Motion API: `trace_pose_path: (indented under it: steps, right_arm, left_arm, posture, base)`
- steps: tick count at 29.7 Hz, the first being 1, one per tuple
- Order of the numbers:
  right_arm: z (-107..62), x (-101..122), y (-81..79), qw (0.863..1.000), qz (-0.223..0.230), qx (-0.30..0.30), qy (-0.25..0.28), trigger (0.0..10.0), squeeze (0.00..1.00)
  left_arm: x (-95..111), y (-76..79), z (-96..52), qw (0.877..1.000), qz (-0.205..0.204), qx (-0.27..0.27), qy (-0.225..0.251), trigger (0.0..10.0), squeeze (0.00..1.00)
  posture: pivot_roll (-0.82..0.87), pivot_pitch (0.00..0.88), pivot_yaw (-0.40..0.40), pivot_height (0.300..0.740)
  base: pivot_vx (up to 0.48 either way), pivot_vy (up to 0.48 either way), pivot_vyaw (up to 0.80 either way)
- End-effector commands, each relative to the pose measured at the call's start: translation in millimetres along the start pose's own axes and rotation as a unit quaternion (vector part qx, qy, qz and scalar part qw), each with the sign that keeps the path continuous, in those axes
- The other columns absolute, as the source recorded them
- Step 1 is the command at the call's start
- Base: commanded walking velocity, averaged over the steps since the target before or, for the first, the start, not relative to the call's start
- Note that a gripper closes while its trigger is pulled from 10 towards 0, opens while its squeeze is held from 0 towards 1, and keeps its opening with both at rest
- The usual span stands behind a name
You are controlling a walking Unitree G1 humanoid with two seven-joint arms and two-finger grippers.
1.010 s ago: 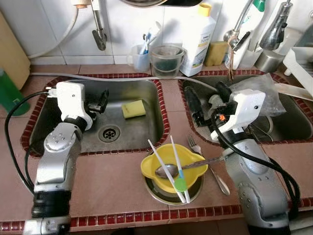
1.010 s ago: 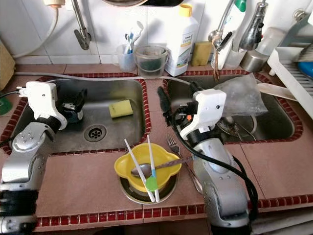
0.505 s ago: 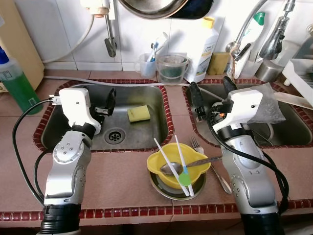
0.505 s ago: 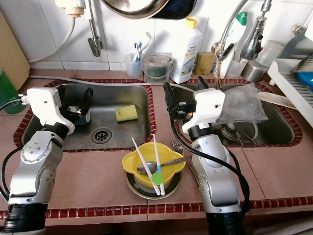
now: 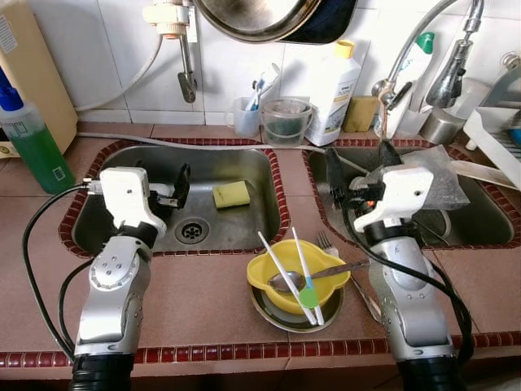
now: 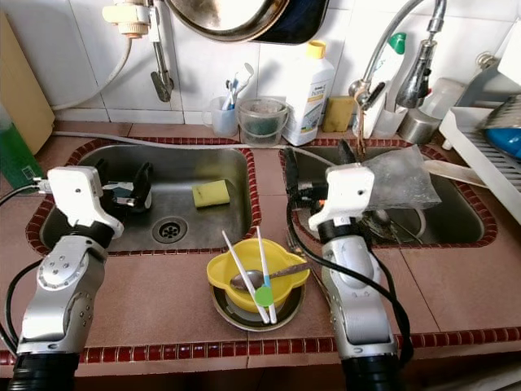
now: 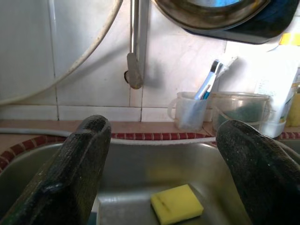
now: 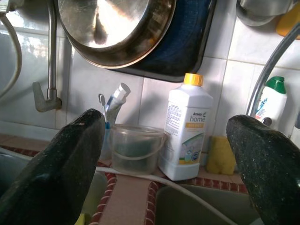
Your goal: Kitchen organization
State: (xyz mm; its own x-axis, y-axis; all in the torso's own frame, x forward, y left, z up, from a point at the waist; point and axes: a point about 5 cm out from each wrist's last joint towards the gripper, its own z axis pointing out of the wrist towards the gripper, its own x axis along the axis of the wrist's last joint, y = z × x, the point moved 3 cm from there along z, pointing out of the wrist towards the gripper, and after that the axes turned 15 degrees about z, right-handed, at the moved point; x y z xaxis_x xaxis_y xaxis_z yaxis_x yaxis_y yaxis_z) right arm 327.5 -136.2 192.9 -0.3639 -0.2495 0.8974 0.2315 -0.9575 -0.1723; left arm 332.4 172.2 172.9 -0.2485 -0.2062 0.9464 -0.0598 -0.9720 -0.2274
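Note:
A yellow bowl [image 5: 297, 275] sits in a metal dish [image 5: 277, 314] on the tiled counter in front of the two sinks. It holds a spoon [image 5: 285, 281] and two white sticks [image 5: 303, 265]. A fork [image 5: 326, 242] lies to its right. A yellow sponge [image 5: 232, 194] rests in the left sink [image 5: 244, 236]. My left gripper [image 6: 124, 181] hangs open over that sink, short of the sponge [image 7: 177, 204]. My right gripper [image 5: 361, 163] is open above the right sink's left side, with nothing between its fingers [image 8: 75, 154].
A crumpled clear bag [image 5: 444, 175] and dishes lie in the right sink. Along the back wall stand a toothbrush cup [image 5: 247, 114], a clear tub [image 5: 285, 120], a white detergent bottle [image 5: 342, 81] and taps. A green bottle [image 5: 28, 138] stands far left, a dish rack [image 5: 501, 106] far right, and a pan [image 5: 260, 16] hangs overhead.
The camera has pulled back and tilted up, so more wall shows. Both grippers stay open over their sinks. The bowl, sponge and fork lie where they were.

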Motion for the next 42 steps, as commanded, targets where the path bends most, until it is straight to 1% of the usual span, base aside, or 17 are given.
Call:
trace_pose_path:
  steps: [1, 7, 10, 28, 35, 36, 42]
  right_arm:
    - [-1.0, 0.5, 7.5, 1.000, -0.005, -0.013, 0.004, 10.0, 0.00]
    - [-0.7, 0.6, 7.2, 1.000, -0.008, -0.013, 0.010, 10.0, 0.00]
    - [-0.6, 0.0, 6.7, 1.000, -0.009, -0.011, 0.011, 10.0, 0.00]
    - [-1.4, -1.8, 6.0, 1.000, -0.008, -0.008, 0.011, 10.0, 0.00]
    - [-0.9, -1.6, 5.8, 1.000, -0.008, -0.006, 0.013, 10.0, 0.00]
    - [-0.7, -1.7, 5.5, 1.000, -0.008, -0.006, 0.013, 10.0, 0.00]
    - [-1.4, -3.2, 5.3, 1.000, -0.009, -0.006, 0.011, 10.0, 0.00]
  left_arm:
    - [-3.3, 3.7, -0.9, 1.000, 0.004, -0.005, -0.004, 10.0, 0.00]
    - [-0.9, 6.0, -0.1, 1.000, 0.000, -0.009, 0.006, 10.0, 0.00]
    - [0.1, 5.7, 0.7, 1.000, -0.004, -0.010, 0.009, 10.0, 0.00]
    - [4.7, 5.6, 4.0, 1.000, 0.002, -0.012, 0.017, 10.0, 0.00]
    - [10.7, 7.3, 5.9, 0.999, -0.004, -0.019, 0.032, 10.0, 0.00]
    - [11.1, 7.3, 6.2, 0.999, 0.005, -0.021, 0.032, 10.0, 0.00]
    - [12.7, 7.4, 5.4, 0.999, 0.018, -0.025, 0.041, 10.0, 0.00]
  posture:
    - [-0.07, 0.000, -0.012, 0.740]
    - [-0.07, 0.000, -0.010, 0.740]
    - [-0.07, 0.000, -0.011, 0.740]
    - [-0.07, 0.000, -0.008, 0.740]
    - [-0.07, 0.000, -0.008, 0.740]
    - [-0.07, 0.000, -0.008, 0.740]
    - [-0.07, 0.000, -0.006, 0.740]
  base:
    - [0.000, 0.000, 0.00]
    - [0.000, 0.000, 0.00]
    - [-0.267, 0.000, 0.00]
    - [-0.272, 0.000, 0.00]
    - [0.000, 0.000, 0.00]
    - [0.000, 0.000, 0.00]
    - [0.000, 0.000, 0.00]
